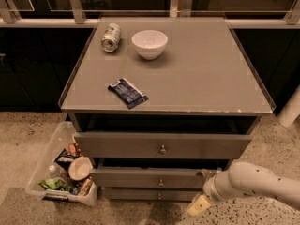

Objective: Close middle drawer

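Observation:
The middle drawer (154, 177) is a low grey-brown front panel with a small round knob (161, 182), in the cabinet (211, 78) below the taller top drawer (162, 146). It stands out only a little, with a dark gap above it. My gripper (200, 203) is low at the right, just in front of the drawer's right end, near the floor. The pale arm (255, 183) reaches in from the right edge.
A can (110, 37), a white bowl (149, 43) and a blue packet (127, 93) lie on the cabinet top. The bottom drawer front (150, 194) sits below. A clear bin of snacks (63, 170) stands on the floor at the left. A white post (290, 109) stands at the right.

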### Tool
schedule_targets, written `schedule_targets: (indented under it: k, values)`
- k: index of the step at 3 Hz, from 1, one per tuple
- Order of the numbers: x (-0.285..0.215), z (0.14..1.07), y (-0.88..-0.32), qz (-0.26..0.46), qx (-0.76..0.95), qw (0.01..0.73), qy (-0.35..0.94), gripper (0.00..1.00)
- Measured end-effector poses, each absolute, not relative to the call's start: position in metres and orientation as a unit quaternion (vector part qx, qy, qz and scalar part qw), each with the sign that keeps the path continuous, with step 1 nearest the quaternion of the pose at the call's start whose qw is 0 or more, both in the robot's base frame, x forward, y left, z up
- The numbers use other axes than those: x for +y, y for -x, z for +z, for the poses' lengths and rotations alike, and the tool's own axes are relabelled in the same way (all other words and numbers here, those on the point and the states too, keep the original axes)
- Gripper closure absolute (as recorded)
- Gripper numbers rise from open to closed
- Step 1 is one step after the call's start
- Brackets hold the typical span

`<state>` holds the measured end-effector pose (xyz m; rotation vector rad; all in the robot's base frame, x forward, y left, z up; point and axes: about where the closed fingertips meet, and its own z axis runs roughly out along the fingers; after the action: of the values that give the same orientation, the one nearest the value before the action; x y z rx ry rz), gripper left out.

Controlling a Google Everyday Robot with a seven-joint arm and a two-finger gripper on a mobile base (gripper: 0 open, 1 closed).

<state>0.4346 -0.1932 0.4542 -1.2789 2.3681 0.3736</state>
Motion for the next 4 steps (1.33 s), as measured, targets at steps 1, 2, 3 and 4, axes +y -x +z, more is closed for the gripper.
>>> schedule_targets:
  k: [1,2,3,4]
  values:
    - [-0.193,0.442,-0.415,0.149,0.857,0.198,0.451,0.00]
    - [-0.190,0.434,-0.394,0.164,0.860,0.185,0.446,0.00]
    - [-0.190,0.410,-0.419,0.160,0.862,0.195,0.440,0.00]
    - [-0.191,0.395,-0.452,0.160,0.868,0.205,0.424,0.00]
